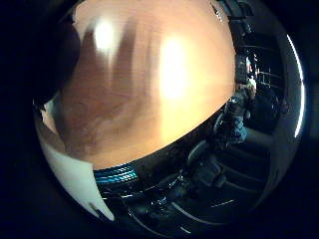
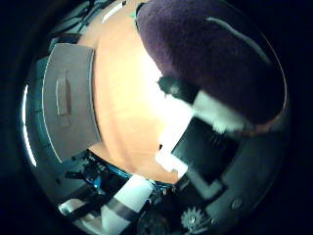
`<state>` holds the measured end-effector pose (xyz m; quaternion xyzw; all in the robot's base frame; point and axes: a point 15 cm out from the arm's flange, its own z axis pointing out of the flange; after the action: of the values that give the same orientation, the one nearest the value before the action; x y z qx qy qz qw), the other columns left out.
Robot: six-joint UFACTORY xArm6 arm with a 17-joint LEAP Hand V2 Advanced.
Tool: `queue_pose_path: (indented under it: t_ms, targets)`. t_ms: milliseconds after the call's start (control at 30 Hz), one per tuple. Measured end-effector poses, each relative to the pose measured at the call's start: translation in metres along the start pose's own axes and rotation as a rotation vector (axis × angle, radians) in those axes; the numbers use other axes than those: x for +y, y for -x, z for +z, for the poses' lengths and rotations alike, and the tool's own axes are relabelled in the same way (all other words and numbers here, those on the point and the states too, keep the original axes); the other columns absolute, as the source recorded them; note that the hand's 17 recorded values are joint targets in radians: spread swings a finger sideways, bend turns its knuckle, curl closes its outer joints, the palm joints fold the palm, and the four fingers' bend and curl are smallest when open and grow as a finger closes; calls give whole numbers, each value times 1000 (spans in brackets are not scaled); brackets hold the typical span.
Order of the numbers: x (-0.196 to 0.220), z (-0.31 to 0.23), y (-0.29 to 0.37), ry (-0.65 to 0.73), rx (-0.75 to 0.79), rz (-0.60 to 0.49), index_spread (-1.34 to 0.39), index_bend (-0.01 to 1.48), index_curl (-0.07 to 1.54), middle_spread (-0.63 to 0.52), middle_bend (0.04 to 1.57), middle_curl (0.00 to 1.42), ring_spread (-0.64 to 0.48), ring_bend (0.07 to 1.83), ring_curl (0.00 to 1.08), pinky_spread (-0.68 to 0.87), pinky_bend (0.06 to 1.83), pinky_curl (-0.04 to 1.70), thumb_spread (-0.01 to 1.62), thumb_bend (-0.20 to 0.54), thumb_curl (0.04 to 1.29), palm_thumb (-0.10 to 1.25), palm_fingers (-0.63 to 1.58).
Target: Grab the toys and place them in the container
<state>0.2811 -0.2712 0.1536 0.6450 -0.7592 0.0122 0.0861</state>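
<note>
One dark purple plush toy [image 2: 215, 54], fuzzy, pale stripe, close against palm. One grey container [image 2: 68, 103] on orange table [image 2: 122, 107]. Hand [image 2: 205, 142] fingers curled against toy.

Non-task stuff only: wooden worktop [image 1: 149, 99], orange-brown, round-edged, with bright light glare patches on the surface. Past its edge the room is dark: black equipment [image 1: 239, 119], too dim to identify. A curved strip light [image 1: 299, 94] shows at the far side. Little else is readable in the dark background.
</note>
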Motion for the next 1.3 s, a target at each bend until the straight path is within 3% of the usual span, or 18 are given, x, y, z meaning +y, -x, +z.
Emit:
queue_pose_path:
  t_ms: [67, 133, 267, 367, 533, 1000, 1300]
  targets:
    - [-2, -5, -1, -14, 7, 1, -447, 491, 532, -318, 760, 630, -306, 904, 460, -326, 678, 385, 1052, 22, 376, 855, 1323]
    - [-4, -11, -2, -27, 15, -4, -438, 641, 622, -302, 887, 691, -303, 1017, 516, -370, 839, 466, 1028, 8, 397, 919, 1285]
    - [-6, -28, -3, -51, 28, -9, -392, 838, 759, -258, 1093, 792, -276, 1215, 616, -339, 1068, 617, 962, -9, 476, 1015, 1172]
    - [2, -40, -1, -36, 22, -11, -368, 914, 814, -245, 1153, 838, -267, 1275, 658, -316, 1133, 686, 913, -9, 530, 1053, 1095]
    - [2, -92, 0, -59, 27, -23, -339, 996, 890, -229, 1227, 910, -266, 1320, 720, -285, 1161, 798, 804, -16, 631, 1063, 1009]
    - [-6, -333, 66, -304, -23, -106, -310, 1067, 960, -214, 1290, 981, -264, 1350, 804, -275, 1113, 991, 697, -17, 790, 1036, 931]
    - [1, -386, 191, -347, -80, -272, -307, 1073, 968, -213, 1284, 989, -267, 1341, 827, -290, 1066, 1057, 687, -19, 832, 1026, 936]
